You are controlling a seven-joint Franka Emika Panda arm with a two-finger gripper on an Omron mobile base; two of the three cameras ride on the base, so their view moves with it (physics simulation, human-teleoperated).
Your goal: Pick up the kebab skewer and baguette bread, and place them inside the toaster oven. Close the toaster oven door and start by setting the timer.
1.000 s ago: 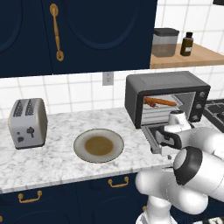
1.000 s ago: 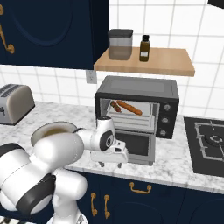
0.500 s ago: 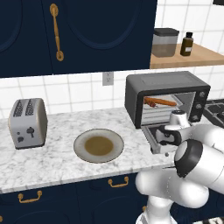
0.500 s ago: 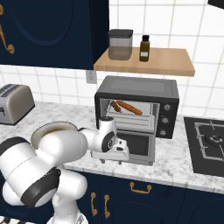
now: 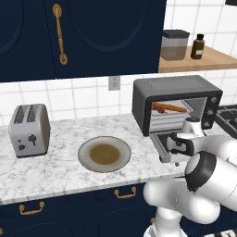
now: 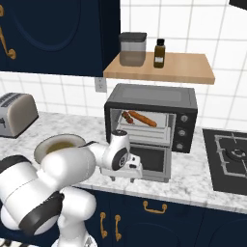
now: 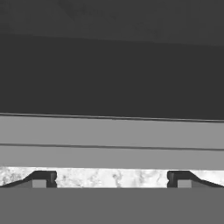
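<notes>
Toaster oven (image 5: 178, 90) sits on the marble tabletop (image 5: 60, 173) w/ its back near the tiled wall, under a wood shelf (image 6: 164, 67) that carries a grey canister (image 6: 132, 48) & a dark bottle (image 6: 159, 53). Toaster oven door (image 6: 150, 161) is dropped open, glass panel hanging out toward the tabletop's front edge. Inside, on the rack, the baguette bread (image 6: 144, 118) lies lengthwise; the kebab skewer (image 6: 128, 117) lies just beside it on its left in the right base view, both well inside the cavity. In the left base view the two read as one orange-brown streak, baguette bread (image 5: 173, 108) to the right, skewer end (image 5: 158, 109) to the left. Gripper (image 6: 129, 166) is low at the front of the open door, near its outer edge; the gripper (image 5: 178, 147) is partly hidden behind the arm's own wrist in the left base view. Hand view: gripper (image 7: 112, 179) has fingers (image 7: 41, 179) wide apart, nothing between them, marble showing past the tips, door's grey bar handle (image 7: 112, 140) running across just above them & dark glass beyond. Left along the tabletop: empty brownish plate (image 5: 104, 154), then a silver two-slot toaster (image 5: 29, 129), well apart from the oven. Stovetop (image 6: 231, 159) to the oven's right.
</notes>
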